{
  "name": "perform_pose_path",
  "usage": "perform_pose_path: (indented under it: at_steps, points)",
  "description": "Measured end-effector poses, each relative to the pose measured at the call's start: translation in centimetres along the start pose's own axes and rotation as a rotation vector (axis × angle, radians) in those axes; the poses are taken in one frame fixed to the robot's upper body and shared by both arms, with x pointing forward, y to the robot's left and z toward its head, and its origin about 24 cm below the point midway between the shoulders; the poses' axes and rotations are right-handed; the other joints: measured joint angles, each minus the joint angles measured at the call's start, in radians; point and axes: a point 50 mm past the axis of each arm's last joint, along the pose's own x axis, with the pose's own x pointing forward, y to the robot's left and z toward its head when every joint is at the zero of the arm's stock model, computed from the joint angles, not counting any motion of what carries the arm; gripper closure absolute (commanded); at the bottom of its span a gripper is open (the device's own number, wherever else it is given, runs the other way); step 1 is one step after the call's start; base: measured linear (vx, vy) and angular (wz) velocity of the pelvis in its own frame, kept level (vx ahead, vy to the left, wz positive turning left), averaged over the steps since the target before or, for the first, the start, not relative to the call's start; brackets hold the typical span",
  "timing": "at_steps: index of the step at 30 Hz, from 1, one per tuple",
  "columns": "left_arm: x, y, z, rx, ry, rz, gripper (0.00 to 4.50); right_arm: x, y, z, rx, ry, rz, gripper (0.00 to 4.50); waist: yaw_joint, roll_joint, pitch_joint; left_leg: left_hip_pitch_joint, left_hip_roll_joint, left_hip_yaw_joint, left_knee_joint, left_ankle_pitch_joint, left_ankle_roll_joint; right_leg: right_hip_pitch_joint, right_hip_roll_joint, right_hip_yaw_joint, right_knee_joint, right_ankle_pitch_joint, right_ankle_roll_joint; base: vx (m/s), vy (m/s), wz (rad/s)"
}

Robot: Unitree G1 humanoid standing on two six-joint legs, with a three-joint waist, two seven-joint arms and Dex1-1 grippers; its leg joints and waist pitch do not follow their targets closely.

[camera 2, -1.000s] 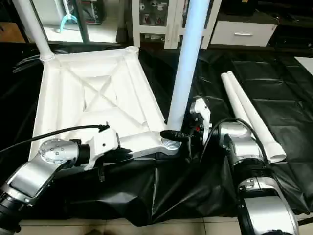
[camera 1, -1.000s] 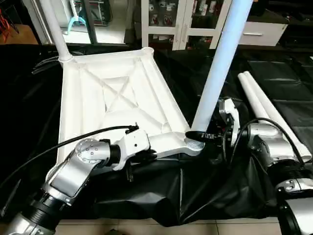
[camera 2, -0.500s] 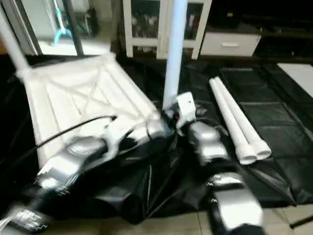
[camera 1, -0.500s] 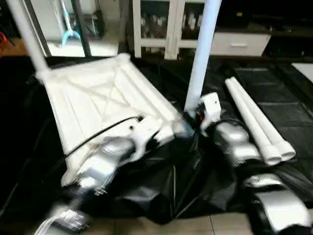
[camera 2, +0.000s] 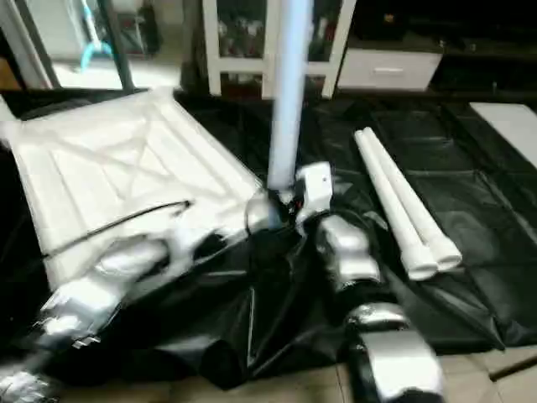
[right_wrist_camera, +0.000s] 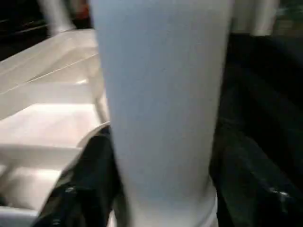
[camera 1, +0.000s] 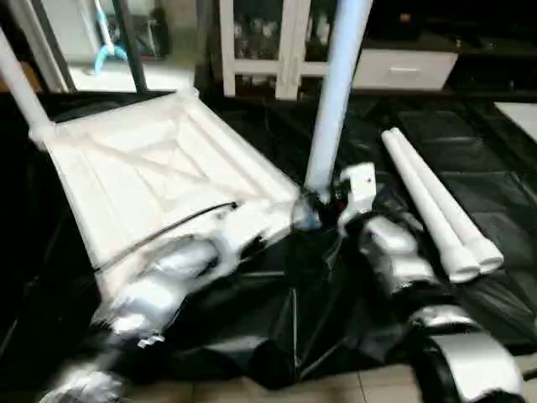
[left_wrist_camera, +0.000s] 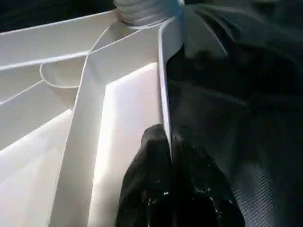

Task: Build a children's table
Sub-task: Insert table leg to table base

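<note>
The white tabletop (camera 1: 159,168) lies upside down on black sheeting, its X ribs showing. One leg (camera 1: 336,92) stands upright in the near right corner socket (left_wrist_camera: 142,12). Another leg (camera 1: 17,80) stands in the far left corner. Two loose legs (camera 1: 432,206) lie side by side to the right. My left gripper (left_wrist_camera: 166,137) is shut on the tabletop's rim a short way from that socket, one black finger on each side of the wall. My right gripper (camera 1: 325,206) sits at the base of the upright leg (right_wrist_camera: 161,109), which rises close in front of its camera.
Black sheeting (camera 1: 319,311) covers the work surface and hangs in folds over the near edge. White cabinets (camera 1: 277,50) and a drawer unit (camera 1: 403,67) stand behind. Pale floor (camera 1: 252,390) shows at the very front.
The head camera has swung, so the whole picture has shifted. Both grippers remain at the near right corner of the tabletop. The left arm now shows blurred.
</note>
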Motion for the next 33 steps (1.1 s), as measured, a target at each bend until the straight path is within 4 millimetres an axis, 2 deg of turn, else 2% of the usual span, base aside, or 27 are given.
perform_pose_path:
  at_steps: [4, 7, 13, 20, 22, 25, 28, 31, 33]
  points:
    - [-1.6, -0.9, -0.3, 0.025, -0.027, -0.117, 4.5, -1.5, -0.1, 0.4, -0.022, 0.076, 0.264, 1.45, 0.018, 0.0, 0.001, -0.009, 0.0, 0.001, 0.005, -0.004, 0.006, -0.005, -0.001, 0.001, -0.002, 0.001, 0.002, 0.0, 0.0, 0.0]
    - [-1.9, -1.0, -0.3, 0.026, -0.037, -0.142, 4.5, -2.1, -0.2, 0.7, -0.003, 0.078, 0.327, 1.69, 0.024, 0.0, 0.001, -0.017, -0.001, 0.002, 0.009, -0.004, 0.007, -0.014, -0.001, 0.003, 0.001, 0.003, 0.005, 0.0, 0.0, 0.0]
    - [-1.9, -1.1, -0.2, 0.039, -0.047, -0.151, 4.5, -2.6, -0.3, 0.7, 0.012, 0.09, 0.375, 2.15, 0.031, 0.0, 0.001, -0.016, 0.0, 0.003, 0.009, -0.003, 0.005, -0.014, -0.001, 0.003, 0.003, 0.003, 0.005, 0.0, 0.0, 0.0]
    - [-1.8, -1.1, -0.2, 0.047, -0.037, -0.144, 4.5, -2.6, -0.2, 0.4, 0.009, 0.086, 0.354, 2.2, 0.032, 0.0, 0.001, -0.015, 0.0, 0.003, 0.009, -0.003, 0.005, -0.014, -0.001, 0.004, 0.004, 0.003, 0.004, 0.0, 0.0, 0.0]
    - [-1.4, -0.7, -0.3, 0.032, -0.021, -0.104, 4.5, -1.9, -0.1, 0.3, -0.001, 0.073, 0.27, 2.21, 0.029, -0.001, 0.0, -0.011, 0.0, 0.003, 0.008, -0.001, 0.003, -0.013, -0.001, 0.004, 0.007, 0.002, 0.004, 0.0, 0.0, 0.0]
    - [0.1, 0.2, 0.3, -0.019, 0.017, -0.005, 4.5, 0.2, -0.1, 0.3, 0.004, 0.04, 0.001, 2.3, 0.02, -0.001, 0.0, -0.008, 0.0, 0.004, 0.004, 0.003, -0.005, -0.013, -0.001, 0.005, 0.009, 0.002, -0.005, 0.0, 0.0, 0.0]
    - [1.8, 0.3, 1.0, -0.087, 0.04, 0.065, 4.5, 1.4, -0.2, 0.3, 0.001, 0.034, -0.217, 2.39, 0.016, -0.002, -0.001, -0.002, 0.0, 0.005, 0.0, 0.006, -0.011, -0.01, -0.001, 0.005, 0.008, 0.004, -0.008, 0.0, 0.0, 0.0]
    - [4.9, -0.2, 2.8, -0.221, 0.049, 0.121, 4.5, 2.3, -0.3, 0.1, 0.047, 0.012, -0.474, 2.48, 0.025, -0.001, 0.0, 0.005, 0.0, 0.006, 0.0, 0.007, -0.012, -0.001, -0.002, 0.004, 0.007, 0.004, -0.008, 0.0, 0.0, 0.0]
    - [5.7, -0.4, 3.2, -0.251, 0.062, 0.132, 4.5, 2.4, -0.3, 0.1, 0.048, 0.019, -0.553, 2.5, 0.025, 0.0, 0.001, 0.009, 0.0, 0.007, -0.001, 0.007, -0.011, 0.003, -0.003, 0.004, 0.003, 0.004, -0.008, 0.0, 0.0, 0.0]
